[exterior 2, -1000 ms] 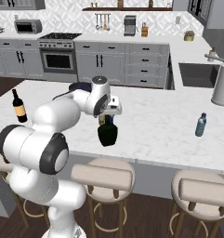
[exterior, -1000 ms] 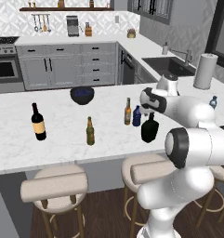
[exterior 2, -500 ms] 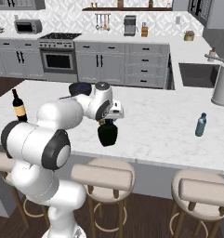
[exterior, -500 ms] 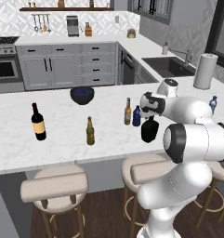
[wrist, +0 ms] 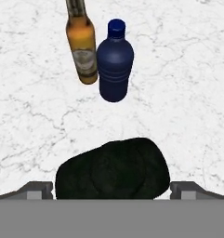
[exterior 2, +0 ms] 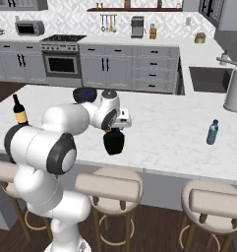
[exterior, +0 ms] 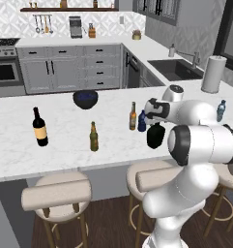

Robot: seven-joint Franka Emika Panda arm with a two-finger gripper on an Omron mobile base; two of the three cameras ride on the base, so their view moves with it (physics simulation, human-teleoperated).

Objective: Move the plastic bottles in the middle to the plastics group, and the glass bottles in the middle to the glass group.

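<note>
My gripper [wrist: 112, 189] is open and hangs just above the squat black flask [wrist: 113, 169], one fingertip [wrist: 36, 188] on either side of it without touching. In the left base view the gripper [exterior: 155, 121] is over the flask [exterior: 155, 136] near the counter's front edge. Just beyond it stand the small dark blue plastic bottle [wrist: 114, 62] and the light-amber beer bottle [wrist: 83, 46], close together. The pale blue water bottle [exterior: 221, 111] stands far right. The wine bottle [exterior: 39, 127] and the olive-brown beer bottle [exterior: 94, 137] stand on the left.
A dark blue bowl [exterior: 85, 99] sits toward the back of the white marble counter [exterior: 65, 145]. Stools [exterior: 57, 193] line the counter's near side. A paper towel roll [exterior: 213, 73] and the sink [exterior: 175, 69] are at the back right.
The hand has come down and a little toward the black flask, jaws staying wide. No bottle has moved.
</note>
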